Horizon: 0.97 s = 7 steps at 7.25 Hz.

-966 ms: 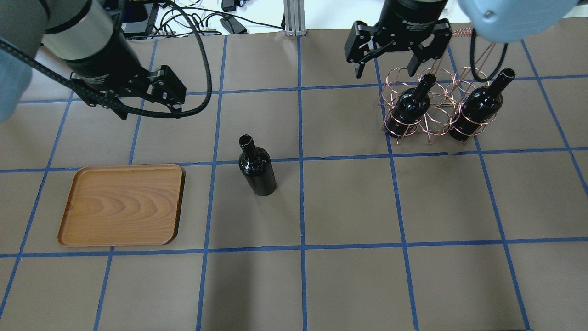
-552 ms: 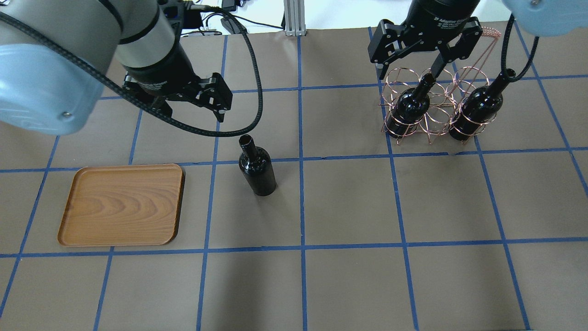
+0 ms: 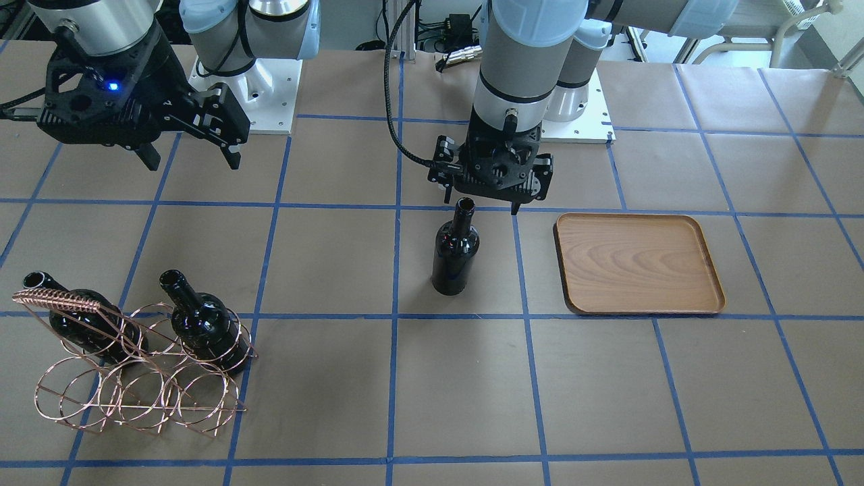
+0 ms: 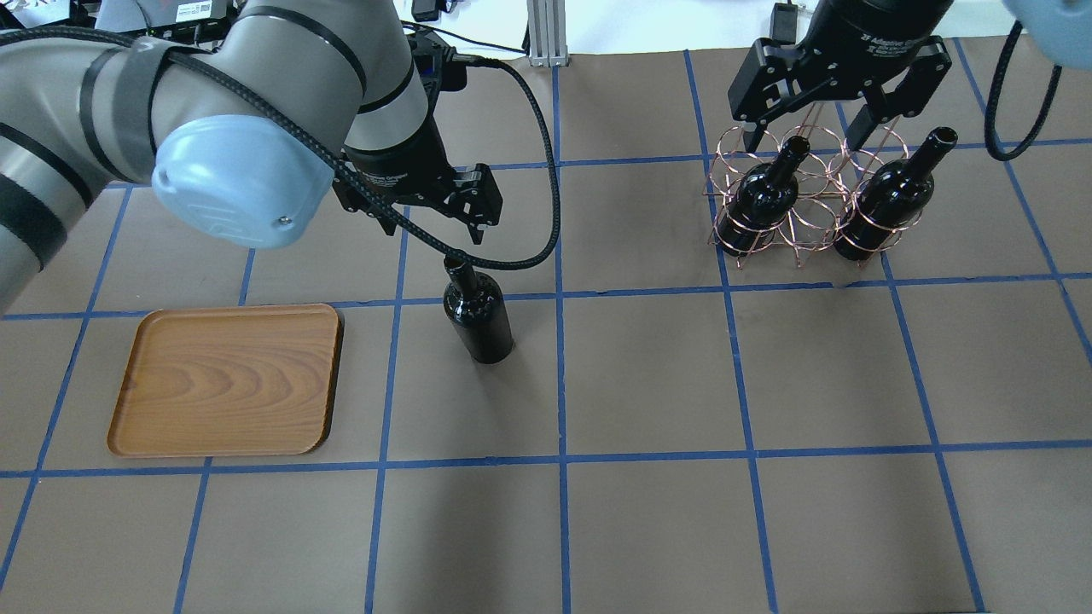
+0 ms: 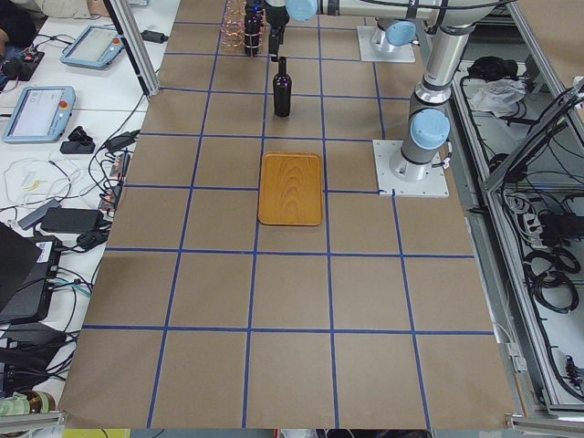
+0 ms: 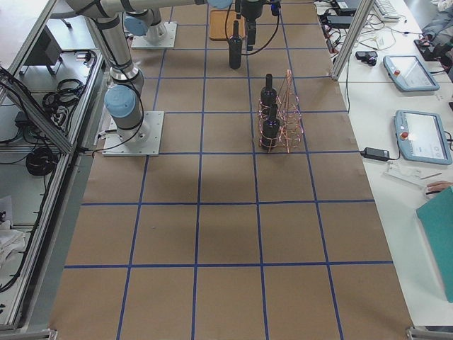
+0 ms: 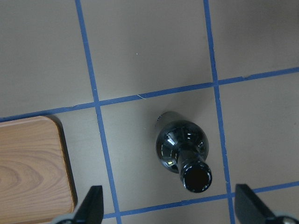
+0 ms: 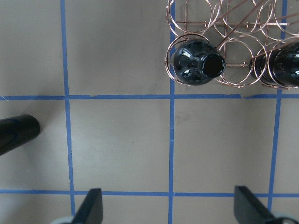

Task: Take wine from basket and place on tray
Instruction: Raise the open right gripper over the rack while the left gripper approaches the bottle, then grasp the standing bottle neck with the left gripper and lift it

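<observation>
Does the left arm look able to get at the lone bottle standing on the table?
Probably yes. The left gripper hangs open just above the bottle, its neck between the fingers in the wrist view, and nothing stands in the way.

One wine bottle (image 6: 235, 46) stands alone, well apart from the basket (image 6: 291, 117) holding two more bottles (image 6: 268, 91).

A robotics lab with a two-arm bench rig.

Two robot arms (image 5: 440, 55) stand bolted on white base plates (image 5: 388, 187) at a long table (image 5: 292, 301) papered brown and gridded with blue tape. Aluminium frame posts (image 5: 128, 46) rise at its edge, teach pendants (image 6: 423, 137) with screens lie on the white side bench (image 6: 382, 106), and bundles of black cable (image 5: 547, 230) trail beside the rig's frame.
</observation>
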Each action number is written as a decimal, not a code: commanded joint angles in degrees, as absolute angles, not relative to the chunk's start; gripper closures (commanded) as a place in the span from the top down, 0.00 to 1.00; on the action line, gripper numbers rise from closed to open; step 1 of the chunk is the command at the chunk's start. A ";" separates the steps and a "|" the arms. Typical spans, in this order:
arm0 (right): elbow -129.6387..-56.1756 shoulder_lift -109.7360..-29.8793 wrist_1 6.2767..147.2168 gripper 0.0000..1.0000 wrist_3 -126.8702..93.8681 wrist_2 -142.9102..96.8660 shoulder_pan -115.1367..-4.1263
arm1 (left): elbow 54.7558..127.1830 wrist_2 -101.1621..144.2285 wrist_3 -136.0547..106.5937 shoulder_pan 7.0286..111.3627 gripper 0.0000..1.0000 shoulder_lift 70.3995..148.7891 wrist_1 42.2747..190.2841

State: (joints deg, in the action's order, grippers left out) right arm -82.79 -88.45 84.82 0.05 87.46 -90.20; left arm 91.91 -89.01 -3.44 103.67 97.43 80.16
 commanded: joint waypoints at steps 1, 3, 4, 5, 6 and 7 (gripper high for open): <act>-84.82 -90.09 85.33 1.00 1.57 87.72 -89.48 | 96.92 -88.86 -3.17 104.41 0.96 98.88 74.38; -84.29 -90.09 85.08 1.00 1.85 90.07 -88.07 | 97.73 -88.68 -2.73 104.50 0.94 98.79 73.65; -84.29 -90.44 84.99 1.00 1.76 90.00 -88.07 | 97.73 -88.68 -2.72 104.59 0.87 98.79 73.74; -84.29 -90.44 85.08 1.00 1.76 89.74 -88.07 | 97.65 -88.07 -3.42 104.76 0.70 98.70 73.91; -84.37 -90.35 84.99 1.00 1.76 90.17 -88.07 | 97.65 -87.89 -3.51 104.85 0.64 98.70 74.35; -84.37 -90.35 84.99 1.00 1.67 90.00 -88.07 | 97.56 -87.98 -3.52 104.85 0.50 98.53 74.70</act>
